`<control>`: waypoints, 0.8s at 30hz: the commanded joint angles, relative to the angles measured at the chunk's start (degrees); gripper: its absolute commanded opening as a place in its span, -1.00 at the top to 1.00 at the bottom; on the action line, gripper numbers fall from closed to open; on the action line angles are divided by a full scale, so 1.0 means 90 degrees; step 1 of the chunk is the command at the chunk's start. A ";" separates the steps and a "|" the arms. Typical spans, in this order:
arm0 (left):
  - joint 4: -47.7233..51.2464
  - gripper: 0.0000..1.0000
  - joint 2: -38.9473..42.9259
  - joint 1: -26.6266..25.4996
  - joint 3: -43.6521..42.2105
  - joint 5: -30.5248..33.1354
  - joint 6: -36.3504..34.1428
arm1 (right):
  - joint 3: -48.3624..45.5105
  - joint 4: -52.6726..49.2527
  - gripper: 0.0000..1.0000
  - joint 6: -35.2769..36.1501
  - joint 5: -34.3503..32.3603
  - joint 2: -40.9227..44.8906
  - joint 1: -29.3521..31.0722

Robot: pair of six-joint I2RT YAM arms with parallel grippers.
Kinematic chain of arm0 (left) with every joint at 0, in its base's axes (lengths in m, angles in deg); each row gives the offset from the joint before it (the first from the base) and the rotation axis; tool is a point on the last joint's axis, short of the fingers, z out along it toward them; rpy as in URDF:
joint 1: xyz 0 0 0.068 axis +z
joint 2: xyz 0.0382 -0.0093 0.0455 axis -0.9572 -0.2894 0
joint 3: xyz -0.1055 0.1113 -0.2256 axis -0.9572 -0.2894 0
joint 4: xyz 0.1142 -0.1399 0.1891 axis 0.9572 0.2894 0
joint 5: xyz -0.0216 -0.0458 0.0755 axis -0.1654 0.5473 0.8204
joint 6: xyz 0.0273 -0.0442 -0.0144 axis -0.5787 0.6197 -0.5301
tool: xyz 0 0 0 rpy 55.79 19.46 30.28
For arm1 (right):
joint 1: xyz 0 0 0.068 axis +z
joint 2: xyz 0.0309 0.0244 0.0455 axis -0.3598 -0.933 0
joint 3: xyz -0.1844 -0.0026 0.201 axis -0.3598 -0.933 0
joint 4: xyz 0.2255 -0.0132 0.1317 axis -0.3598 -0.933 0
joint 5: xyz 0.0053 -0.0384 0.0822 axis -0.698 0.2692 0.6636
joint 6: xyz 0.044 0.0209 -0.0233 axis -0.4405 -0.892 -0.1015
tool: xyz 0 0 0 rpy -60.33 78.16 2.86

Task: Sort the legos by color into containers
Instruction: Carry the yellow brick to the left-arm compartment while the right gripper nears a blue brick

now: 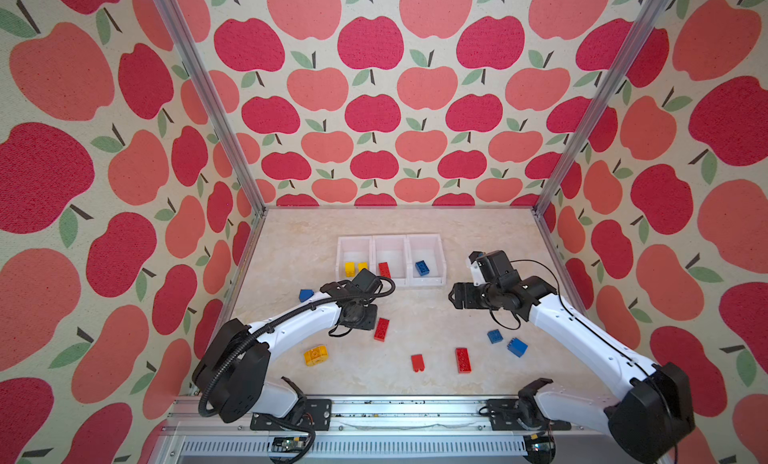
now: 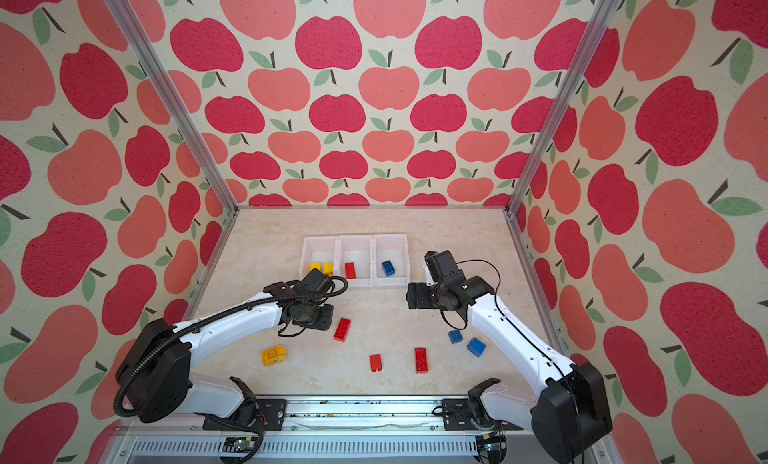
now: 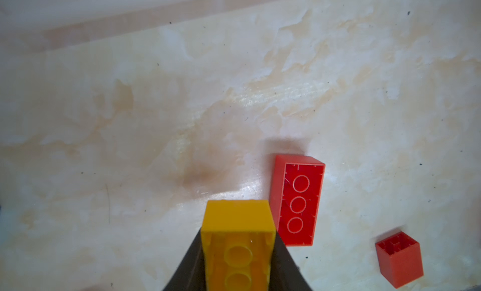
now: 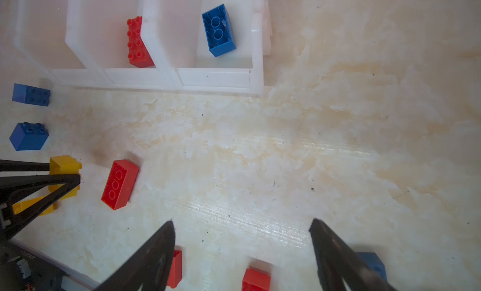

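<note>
The left gripper (image 3: 238, 233) is found pressed onto an oblong yellow plastic brick (image 3: 239, 219), whose hollow underside is turned towards the wrist camera. The same brick (image 4: 65, 163) is seen pinched in the right wrist view. Whether it rests on the marbled beige worktop (image 1: 415, 308) or is clear of it cannot be told. A long red plastic brick (image 1: 381, 329), lying underside up, is noted just beside this gripper.

The right gripper (image 4: 242, 224) is held with its jaws spread wide and nothing between them. It is positioned over bare worktop near the right-hand end of the row of three joined white translucent plastic bins (image 4: 213, 78).

In both top views, two small yellow bricks (image 1: 350, 268) are recorded in the left bin, one red studded brick (image 1: 384, 269) in the middle bin and one blue brick (image 1: 422, 267) in the right bin.

Loose on the worktop are observed:
- a rounded yellow piece (image 1: 315, 355)
- a small red brick (image 1: 417, 362)
- a second long red brick (image 1: 463, 360)
- two blue bricks (image 1: 494, 336) near the right arm
- a further blue brick (image 1: 306, 295) beside the left arm
</note>
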 commanded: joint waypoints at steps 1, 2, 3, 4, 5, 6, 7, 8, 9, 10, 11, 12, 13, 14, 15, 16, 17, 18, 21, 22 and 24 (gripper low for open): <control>0.0170 0.43 0.0196 0.0165 0.0296 0.0102 -0.0103 | -0.0197 0.0184 -0.70 -0.0265 0.0214 0.0142 -0.0050; 0.0159 0.43 0.0212 0.0231 0.0349 0.0105 -0.0143 | -0.0232 0.0205 -0.72 -0.0277 0.0254 0.0147 -0.0053; 0.0159 0.44 0.0221 0.0289 0.0414 0.0101 -0.0181 | -0.0273 0.0226 -0.74 -0.0292 0.0290 0.0151 -0.0046; 0.0151 0.44 0.0227 0.0343 0.0461 0.0091 -0.0214 | -0.0291 0.0245 -0.75 -0.0297 0.0332 0.0157 -0.0050; 0.0132 0.44 0.0225 0.0410 0.0517 0.0079 -0.0253 | -0.0326 0.0271 -0.77 -0.0307 0.0372 0.0155 -0.0051; 0.0092 0.44 0.0240 0.0473 0.0568 0.0063 -0.0293 | -0.0350 0.0289 -0.79 -0.0317 0.0418 0.0145 -0.0049; 0.0042 0.45 0.0239 0.0553 0.0605 0.0050 -0.0330 | -0.0381 0.0327 -0.80 -0.0317 0.0466 0.0142 -0.0049; -0.0010 0.45 0.0227 0.0621 0.0652 0.0040 -0.0379 | -0.0404 0.0354 -0.82 -0.0327 0.0508 0.0142 -0.0052; -0.0101 0.45 0.0223 0.0695 0.0710 0.0016 -0.0427 | -0.0431 0.0382 -0.83 -0.0327 0.0539 0.0142 -0.0049; -0.0181 0.46 0.0204 0.0771 0.0772 0.0013 -0.0482 | -0.0448 0.0400 -0.85 -0.0336 0.0569 0.0144 -0.0046; -0.0215 0.46 0.0171 0.0844 0.0840 0.0008 -0.0526 | -0.0466 0.0413 -0.86 -0.0336 0.0594 0.0142 -0.0041; -0.0245 0.46 0.0117 0.0921 0.0944 -0.0006 -0.0574 | -0.0478 0.0425 -0.88 -0.0328 0.0625 0.0143 -0.0046; -0.0269 0.46 0.0055 0.0985 0.1049 -0.0016 -0.0629 | -0.0501 0.0434 -0.89 -0.0335 0.0645 0.0150 -0.0053; -0.0289 0.47 -0.0003 0.1048 0.1154 -0.0023 -0.0675 | -0.0513 0.0434 -0.91 -0.0336 0.0642 0.0159 -0.0050; -0.0325 0.47 -0.0071 0.1103 0.1257 -0.0019 -0.0720 | -0.0532 0.0443 -0.93 -0.0327 0.0641 0.0175 -0.0046; -0.0372 0.47 -0.0147 0.1166 0.1350 -0.0026 -0.0779 | -0.0539 0.0453 -0.96 -0.0327 0.0651 0.0204 -0.0048; -0.0422 0.47 -0.0206 0.1215 0.1433 -0.0019 -0.0833 | -0.0566 0.0470 -0.98 -0.0318 0.0647 0.0235 -0.0046; -0.0494 0.47 -0.0280 0.1278 0.1537 -0.0016 -0.0886 | -0.0593 0.0482 -0.99 -0.0317 0.0631 0.0280 -0.0048; -0.0660 0.49 -0.0607 0.1463 0.1868 -0.0009 -0.1063 | -0.0638 0.0471 -0.99 -0.0317 0.0598 0.0361 -0.0049; -0.0702 0.50 -0.0732 0.1514 0.1984 -0.0016 -0.1115 | -0.0626 0.0452 -0.99 -0.0317 0.0591 0.0366 -0.0045; -0.0781 0.50 -0.1035 0.1639 0.2272 -0.0027 -0.1276 | -0.0606 0.0396 -0.99 -0.0289 0.0592 0.0355 -0.0046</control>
